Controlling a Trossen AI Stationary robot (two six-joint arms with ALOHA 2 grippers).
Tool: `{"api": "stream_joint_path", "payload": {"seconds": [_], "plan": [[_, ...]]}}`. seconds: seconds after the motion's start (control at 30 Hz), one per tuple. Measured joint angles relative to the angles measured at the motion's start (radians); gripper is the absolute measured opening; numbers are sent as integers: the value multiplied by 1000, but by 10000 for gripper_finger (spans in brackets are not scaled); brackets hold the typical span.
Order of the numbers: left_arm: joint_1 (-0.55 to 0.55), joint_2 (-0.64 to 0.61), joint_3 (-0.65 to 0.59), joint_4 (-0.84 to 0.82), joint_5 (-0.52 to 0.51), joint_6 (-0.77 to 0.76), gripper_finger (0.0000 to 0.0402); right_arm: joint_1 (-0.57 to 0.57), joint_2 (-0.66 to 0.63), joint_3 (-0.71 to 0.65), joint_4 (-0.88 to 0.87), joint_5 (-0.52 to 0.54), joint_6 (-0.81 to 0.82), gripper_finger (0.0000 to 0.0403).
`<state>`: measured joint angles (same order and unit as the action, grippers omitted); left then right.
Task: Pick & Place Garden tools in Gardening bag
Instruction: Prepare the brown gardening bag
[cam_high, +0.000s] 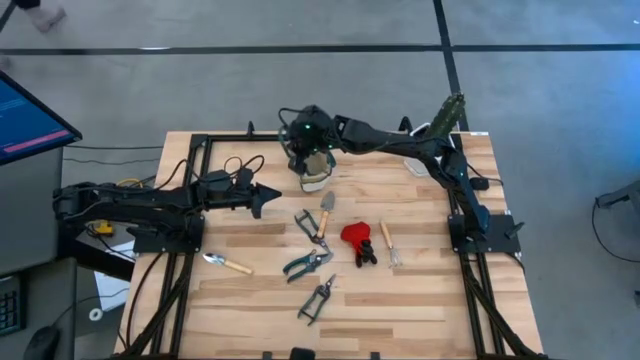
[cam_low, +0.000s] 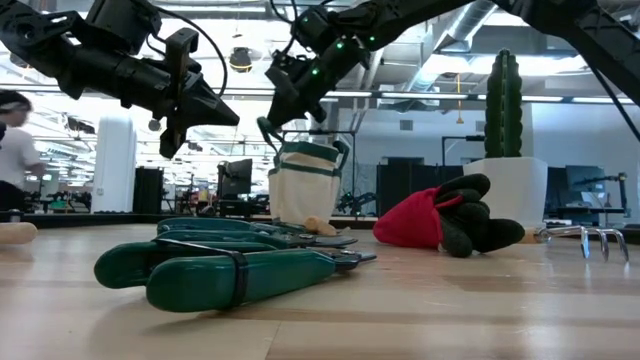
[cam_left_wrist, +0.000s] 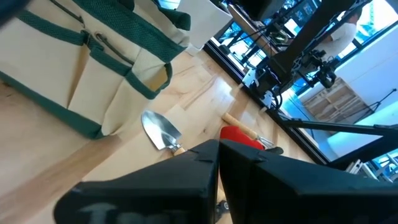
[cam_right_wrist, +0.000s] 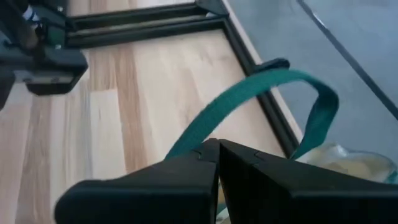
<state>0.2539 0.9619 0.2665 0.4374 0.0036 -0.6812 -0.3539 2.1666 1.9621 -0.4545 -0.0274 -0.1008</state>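
i have the right gripper (cam_high: 312, 150) above the gardening bag (cam_high: 314, 170) at the far middle of the table (cam_high: 420, 300), fingers together on what looks like a green handle (cam_right_wrist: 261, 84), probably to steady the mouth. the left gripper (cam_high: 268, 197) hangs just left of the bag, fingers pressed together, holding nothing. the tools lie loose on the table: trowel (cam_high: 325, 207) beside the bag, shears (cam_high: 308, 263) nearer, with a red-and-black glove (cam_high: 356, 240) to their right.
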Motion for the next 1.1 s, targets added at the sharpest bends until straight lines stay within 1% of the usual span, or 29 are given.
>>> {"api": "stream_joint_path", "payload": {"seconds": [0.2,0.37,0.57,0.73,0.8,0.9,0.97,1.1], "plan": [[0,0,0,0,0,-4,2,1,0,0,-55,-36,-7,0],[0,0,0,0,0,-4,2,1,0,0,-62,-93,-11,0],[0,0,0,0,0,-4,2,7,0,0,-68,-206,-6,0],[0,0,0,7,-7,-8,2,15,0,0,-99,-208,-5,0],[0,0,0,49,-34,-13,2,14,0,0,-105,-209,-5,0],[0,0,0,168,-81,-5,2,16,0,0,-142,-209,-4,0],[0,0,0,227,-93,13,2,24,0,0,-176,-209,-14,0],[3,0,2,235,-93,23,2,49,0,0,-231,-212,-55,0]]}}
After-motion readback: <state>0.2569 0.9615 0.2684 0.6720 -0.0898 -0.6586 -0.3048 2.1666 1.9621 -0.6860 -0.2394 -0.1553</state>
